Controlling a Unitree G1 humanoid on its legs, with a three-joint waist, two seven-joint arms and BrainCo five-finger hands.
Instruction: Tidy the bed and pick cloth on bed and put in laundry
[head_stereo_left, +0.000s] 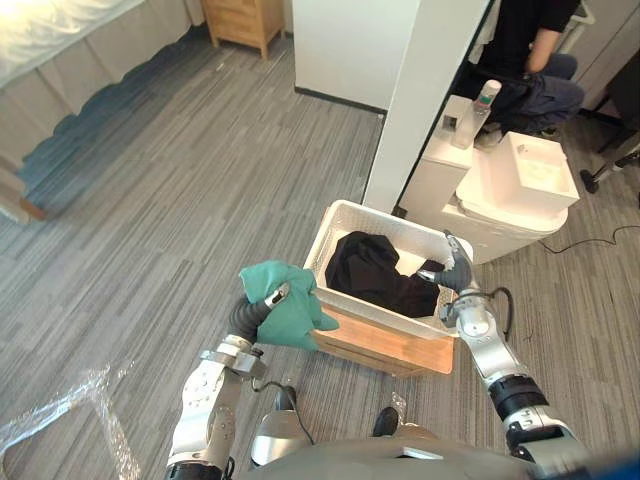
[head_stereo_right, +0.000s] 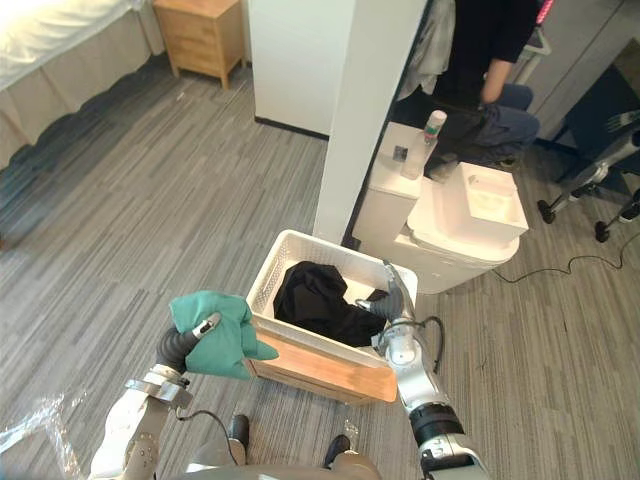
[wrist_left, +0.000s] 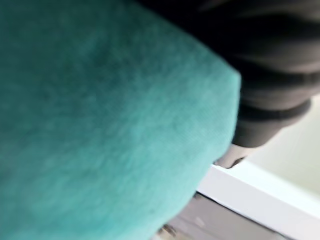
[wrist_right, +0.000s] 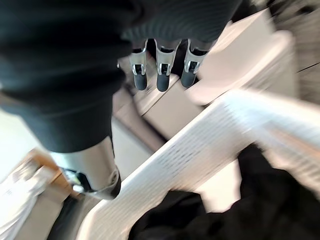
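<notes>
Both forearms extended forward, hands raised.
Left hand (head_stereo_left: 275, 296) — fingers curled into the teal cloth (head_stereo_left: 296, 316), wrist bent upward; right hand (head_stereo_left: 455, 269) — fingers (wrist_right: 161, 80) straight and side by side, thumb apart, holding nothing.

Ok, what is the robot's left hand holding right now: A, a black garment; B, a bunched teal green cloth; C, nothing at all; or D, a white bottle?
B: the left hand has its fingers curled round the bunched teal green cloth, beside the white plastic laundry basket, where the black garment already lies.
</notes>
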